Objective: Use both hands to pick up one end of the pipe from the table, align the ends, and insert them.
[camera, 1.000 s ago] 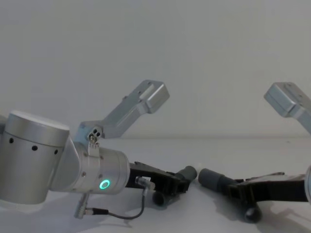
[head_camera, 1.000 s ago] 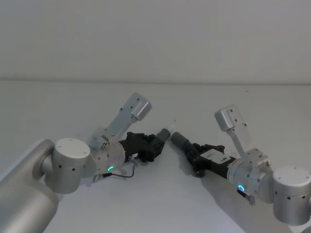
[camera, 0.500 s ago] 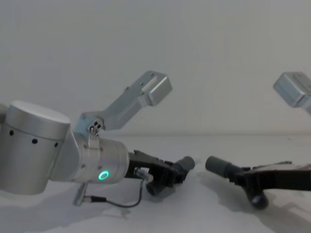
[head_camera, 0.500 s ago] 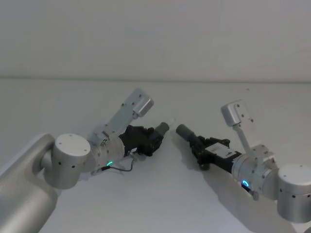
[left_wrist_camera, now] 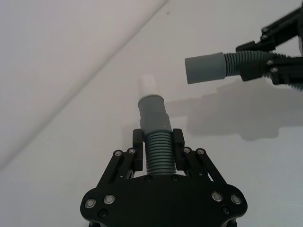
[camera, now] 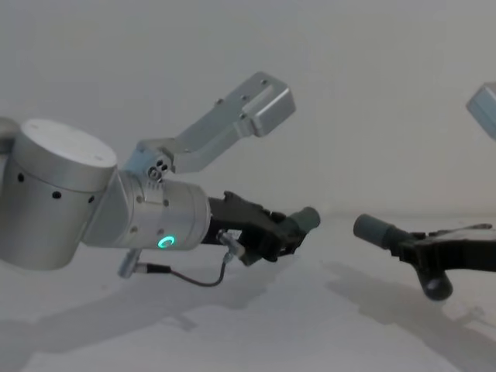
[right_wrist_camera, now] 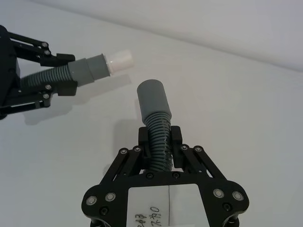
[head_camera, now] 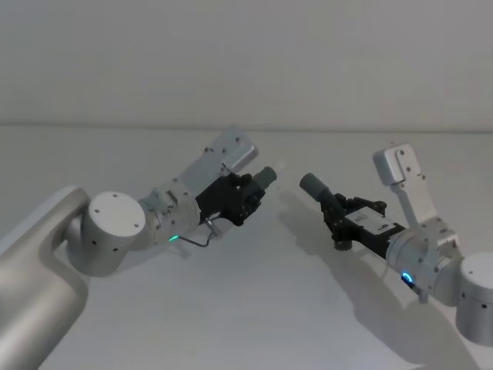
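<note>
Pipe pieces (left_wrist_camera: 155, 124), ends (left_wrist_camera: 204, 68) apart, in left gripper (left_wrist_camera: 157, 141), right gripper (right_wrist_camera: 160, 135).

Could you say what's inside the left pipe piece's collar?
A white insert pokes from the collar of the pipe piece in the left gripper; its depth inside is hidden.

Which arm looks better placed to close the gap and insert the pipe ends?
Right, marginally. The right gripper holds its collar pointing almost at the white tip of the piece in the left gripper, across a short gap. The pieces sit at an angle, so both probably need some turning.
</note>
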